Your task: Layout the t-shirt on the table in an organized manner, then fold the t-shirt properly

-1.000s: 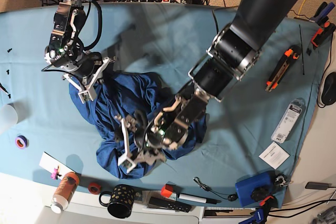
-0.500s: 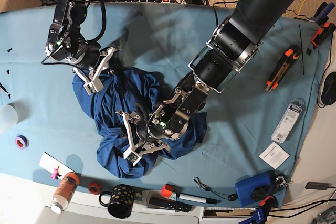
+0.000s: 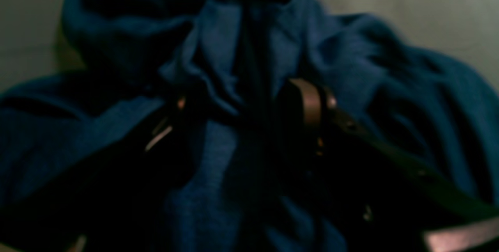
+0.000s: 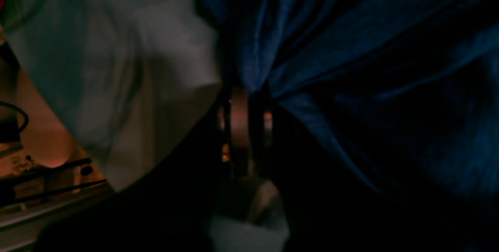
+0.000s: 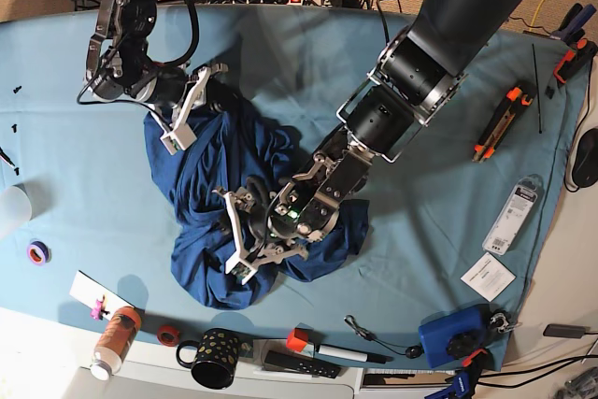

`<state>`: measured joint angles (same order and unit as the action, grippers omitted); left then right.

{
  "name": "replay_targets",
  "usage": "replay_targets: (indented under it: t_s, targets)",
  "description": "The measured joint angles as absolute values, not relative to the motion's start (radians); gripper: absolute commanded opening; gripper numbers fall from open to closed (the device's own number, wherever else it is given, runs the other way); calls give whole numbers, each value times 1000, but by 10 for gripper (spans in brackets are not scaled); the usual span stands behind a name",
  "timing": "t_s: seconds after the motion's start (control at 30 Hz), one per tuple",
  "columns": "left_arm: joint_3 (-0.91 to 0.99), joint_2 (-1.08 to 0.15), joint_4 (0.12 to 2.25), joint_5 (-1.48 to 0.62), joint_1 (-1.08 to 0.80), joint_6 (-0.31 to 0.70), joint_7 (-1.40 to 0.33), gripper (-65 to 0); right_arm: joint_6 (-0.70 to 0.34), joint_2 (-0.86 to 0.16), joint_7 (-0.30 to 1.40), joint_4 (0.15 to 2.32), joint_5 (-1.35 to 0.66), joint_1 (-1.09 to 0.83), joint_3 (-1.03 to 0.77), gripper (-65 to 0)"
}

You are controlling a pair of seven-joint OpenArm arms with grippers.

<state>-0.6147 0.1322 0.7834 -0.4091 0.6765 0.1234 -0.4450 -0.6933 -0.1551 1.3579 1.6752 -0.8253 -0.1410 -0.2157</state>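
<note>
T-shirt (image 5: 234,212) bunched mid-table (image 5: 467,193), long axis running 11 to 5 o'clock. Right gripper (image 5: 187,109) pinched shut on its 11 o'clock edge; left gripper (image 5: 245,240) half open, pressed into folds at 6 o'clock, holding nothing clearly.

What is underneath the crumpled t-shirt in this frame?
The t-shirt lies bunched on the teal table cover, which shows all around it. Whether anything else sits under the heap cannot be seen; the fabric covers that patch completely.
</note>
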Motion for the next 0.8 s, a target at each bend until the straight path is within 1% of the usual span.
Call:
replay_targets:
  t_s: [0.13, 0.17, 0.2, 0.23, 0.27, 0.37, 0.4, 0.53, 0.57, 0.8]
  targets:
    - [-615, 132, 723, -409, 676, 144, -417, -335, -693, -155, 1369, 1675, -839, -147, -216, -650]
    - [-615, 132, 720, -416, 676, 163, -419, -345, -693, -155, 1369, 1675, -839, -147, -216, -650]
    - [-615, 132, 720, -436, 676, 177, -418, -369, -693, -155, 1369, 1675, -839, -147, -216, -650]
    - [-615, 132, 720, -470, 676, 192, -418, -407, -693, -155, 1369, 1675, -839, -147, -216, -650]
    - [-614, 132, 720, -500, 677, 210, -416, -458, -693, -155, 1369, 1675, -839, -147, -216, -650]
    - [-614, 132, 720, -580, 676, 317, -416, -638, -693, -155, 1368, 1675, -839, -147, -216, -650]
    - [-614, 132, 720, -600, 676, 359, -416, -650, -693, -155, 1363, 1675, -839, -147, -216, -650]
    - [-614, 132, 720, -641, 677, 484, -400, -650, -693, -155, 1341, 1675, -836, -150, -216, -650]
    - [-614, 132, 720, -641, 676, 495, -390, -650, -693, -155, 1336, 1675, -836, -150, -216, -650]
    - [-614, 132, 720, -641, 682, 491, -391, -650, -693, -155, 1335, 1674, -827, -133, -215, -650]
